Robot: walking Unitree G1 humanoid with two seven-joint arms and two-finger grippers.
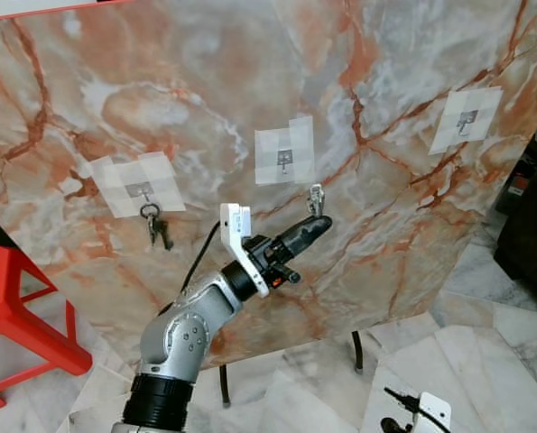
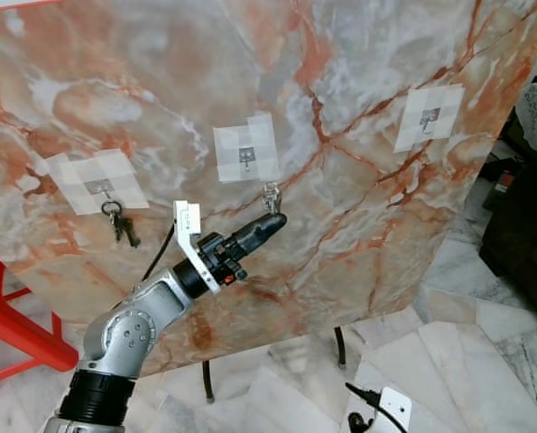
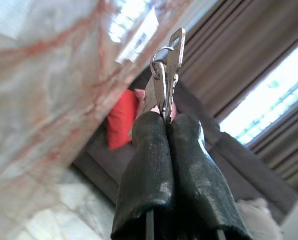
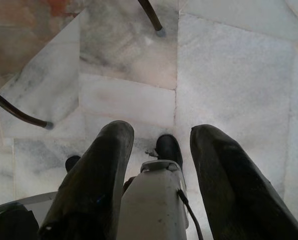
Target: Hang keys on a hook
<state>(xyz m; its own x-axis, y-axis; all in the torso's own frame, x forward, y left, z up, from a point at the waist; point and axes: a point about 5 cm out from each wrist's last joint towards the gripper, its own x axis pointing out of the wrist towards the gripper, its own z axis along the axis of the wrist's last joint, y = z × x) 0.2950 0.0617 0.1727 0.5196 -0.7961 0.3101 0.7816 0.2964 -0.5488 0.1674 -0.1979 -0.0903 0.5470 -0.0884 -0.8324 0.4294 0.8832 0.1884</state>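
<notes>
My head pair faces the marble panel from nearby, both eyes sharing its three hooks and my raised left gripper. My left wrist camera looks along its pinched fingers, very close. My right wrist camera points down at floor tiles.

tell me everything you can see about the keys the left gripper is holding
The keys are a small bunch of silvery metal keys joined by a thin wire ring, pinched by their lower ends between the two black fingers of the left gripper, which is shut on them. They stick out past the fingertips, ring end outward. The bunch is held up close to the marble-look board, just below and a little right of the middle hook, not yet hung on it.
</notes>
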